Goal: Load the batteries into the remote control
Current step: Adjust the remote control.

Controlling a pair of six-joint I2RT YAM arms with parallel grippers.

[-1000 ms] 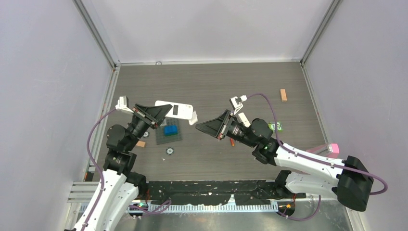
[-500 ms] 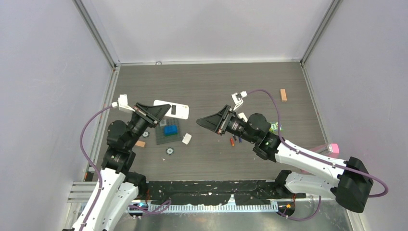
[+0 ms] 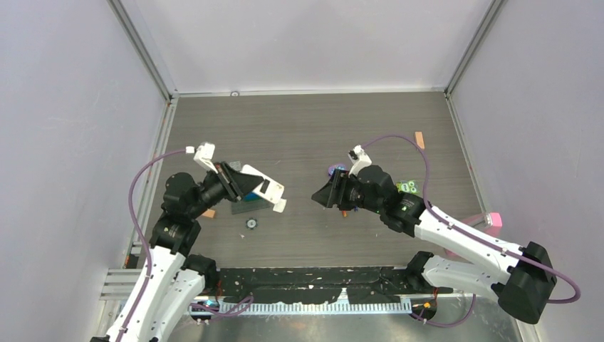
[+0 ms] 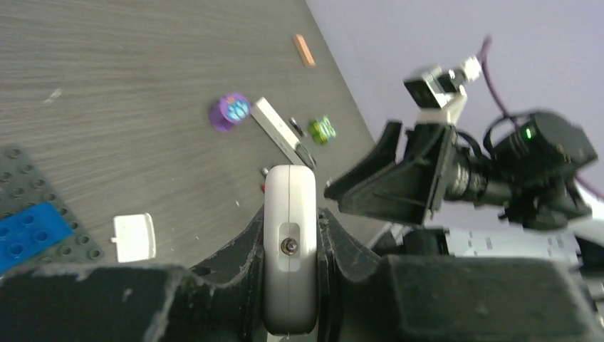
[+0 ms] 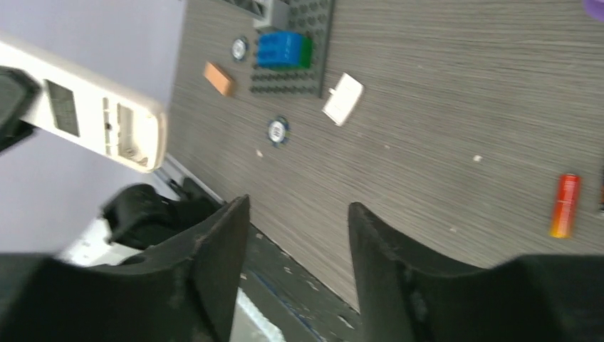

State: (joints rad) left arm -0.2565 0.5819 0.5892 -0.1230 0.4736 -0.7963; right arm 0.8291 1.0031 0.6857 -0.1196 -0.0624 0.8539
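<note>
A: What has the left gripper got?

B: The remote control; both fingers are pressed tight on its sides at one end; it is lifted off the bench, left of the middle and about halfway between the far and near edges; its free end points toward the right edge.

A: Is it level?

B: No, tilted; in the right wrist view its battery bay shows open, with no cell that I can see in it.

A: And the right gripper?

B: Spread wide with nothing between the fingers; it hangs over the middle of the bench, facing the remote but apart from it.

A: The batteries?

B: A reddish-orange battery lies flat on the bench right of the middle, below the right arm; the other cells I cannot make out.

A: What else is there?

B: A small white cover lies on the bench beside a grey studded plate; a blue brick sits on that plate; a purple round piece and a slim white bar lie close together just right of the middle.
</note>
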